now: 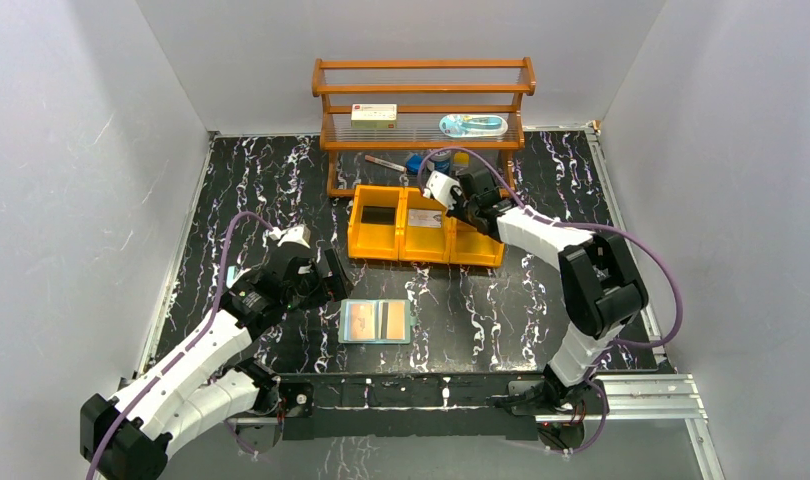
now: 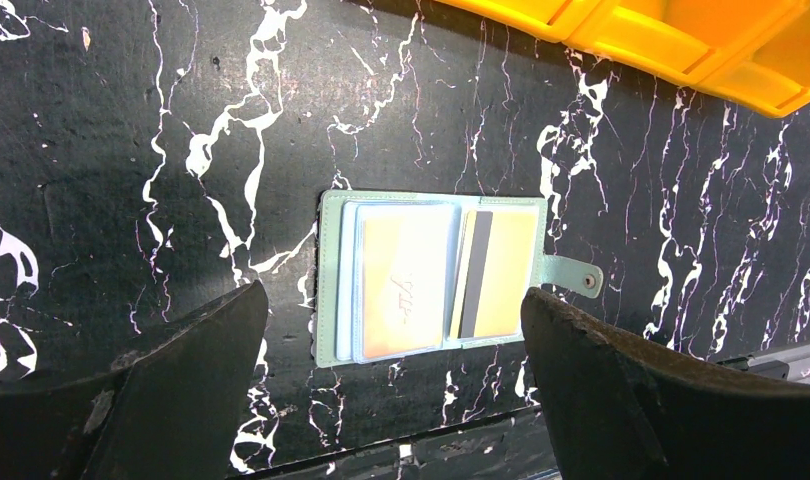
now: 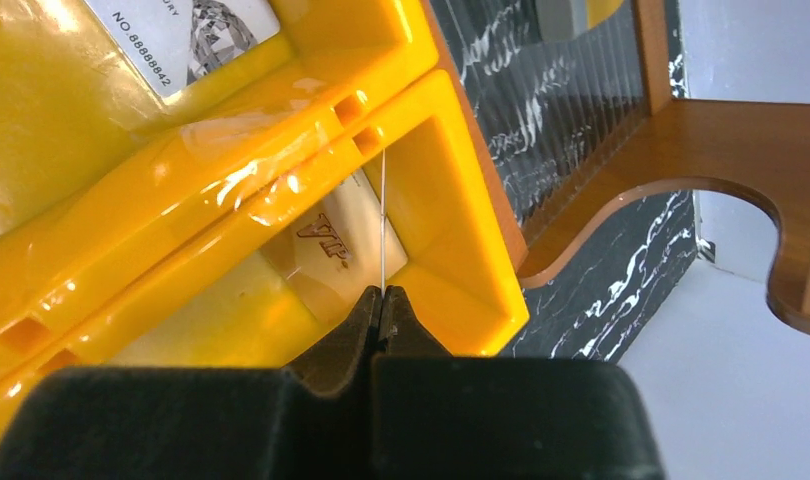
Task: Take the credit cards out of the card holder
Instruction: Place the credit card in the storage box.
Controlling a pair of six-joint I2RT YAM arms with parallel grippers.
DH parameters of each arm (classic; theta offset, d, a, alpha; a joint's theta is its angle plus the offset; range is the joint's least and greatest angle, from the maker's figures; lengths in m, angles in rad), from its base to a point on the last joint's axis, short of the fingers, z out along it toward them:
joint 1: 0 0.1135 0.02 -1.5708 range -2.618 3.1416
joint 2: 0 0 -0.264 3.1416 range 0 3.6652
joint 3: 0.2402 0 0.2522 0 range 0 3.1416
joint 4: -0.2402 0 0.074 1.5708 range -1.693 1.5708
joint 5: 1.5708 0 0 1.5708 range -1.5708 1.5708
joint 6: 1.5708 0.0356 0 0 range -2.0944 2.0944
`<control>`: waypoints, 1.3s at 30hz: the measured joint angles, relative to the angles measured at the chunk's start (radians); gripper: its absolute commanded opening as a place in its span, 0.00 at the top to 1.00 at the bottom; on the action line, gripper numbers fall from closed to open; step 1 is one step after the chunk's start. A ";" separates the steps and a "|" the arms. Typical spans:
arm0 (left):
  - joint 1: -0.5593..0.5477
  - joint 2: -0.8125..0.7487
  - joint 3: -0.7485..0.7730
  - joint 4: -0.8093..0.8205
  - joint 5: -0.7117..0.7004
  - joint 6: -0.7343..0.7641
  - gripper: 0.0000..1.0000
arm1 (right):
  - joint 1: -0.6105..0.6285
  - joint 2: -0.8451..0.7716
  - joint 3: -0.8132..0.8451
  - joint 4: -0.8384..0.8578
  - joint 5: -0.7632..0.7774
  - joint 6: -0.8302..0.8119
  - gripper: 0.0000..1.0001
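- Right gripper (image 3: 382, 296): is being clamped shut on a thin card (image 3: 382, 215), seen edge-on, above the right-hand compartment of the orange bins (image 1: 426, 254). A pale card (image 3: 333, 245) is already lying inside it.
- Left gripper (image 2: 393, 292): is being held released, fingers spread wide, at 10 o'clock of the card holder in the top view.
- Card holder (image 2: 328, 290): is lying open and flat on the table (image 2: 101, 150), at 6 o'clock of the bins. Two credit cards are being carried in its pockets, a tan one (image 2: 401, 285) at 9 o'clock and a striped one (image 2: 493, 270) at 3 o'clock.
- Step in hand, as judged: the thin card is being delivered to the bin. It is best lowered well inside the walls before release, so that no corner is being caught on the rim.
- Following pull, as judged: the holder is likely to slide, so it should be pinned while a card is being drawn out.
- Hidden or unclear:
  - The thin card's face is not being shown.
  - Whether further cards are stacked under the clear sleeve cannot be told.
  - A labelled card (image 3: 171, 30) in the middle compartment is being cut off at 11 o'clock of the right wrist view.
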 measured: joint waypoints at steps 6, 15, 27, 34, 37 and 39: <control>0.000 -0.002 0.000 -0.001 0.000 0.000 0.02 | 0.000 0.050 -0.006 0.022 -0.004 -0.024 0.86; 0.000 -0.003 0.000 -0.010 0.000 0.001 0.02 | -0.007 0.078 -0.021 0.014 -0.047 -0.076 0.82; 0.000 -0.005 0.000 -0.026 0.000 0.000 0.02 | -0.021 0.081 -0.033 -0.005 -0.097 -0.114 0.71; 0.000 -0.004 0.000 -0.027 0.000 0.001 0.02 | -0.031 0.081 -0.040 -0.017 -0.092 -0.109 0.69; 0.000 -0.004 0.000 -0.029 0.000 0.000 0.02 | -0.032 0.081 -0.040 -0.012 -0.073 -0.074 0.67; 0.000 -0.004 0.000 -0.030 -0.001 0.000 0.02 | -0.032 0.079 -0.039 -0.011 -0.065 -0.031 0.68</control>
